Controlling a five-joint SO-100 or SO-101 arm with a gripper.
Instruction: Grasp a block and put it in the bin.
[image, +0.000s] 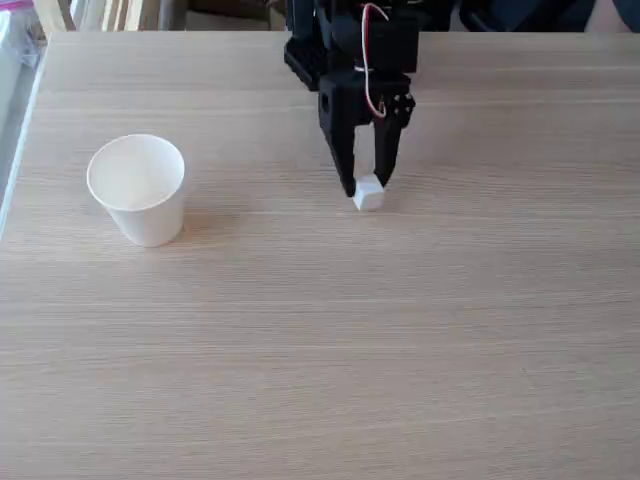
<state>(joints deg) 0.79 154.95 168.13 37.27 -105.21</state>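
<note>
Fixed view: a white tapered paper cup with rolled rim (137, 188) stands upright on the pale wood-grain counter (320, 350). Well to the cup's right, the black pincer (367, 183) points down, its fingers pinching the tiny white matte cube (369, 194) at counter level.

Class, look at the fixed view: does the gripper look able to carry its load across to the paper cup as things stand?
Probably yes. The gripper appears closed on the block, and the bare table between it and the upright, open cup holds no obstacle.
</note>
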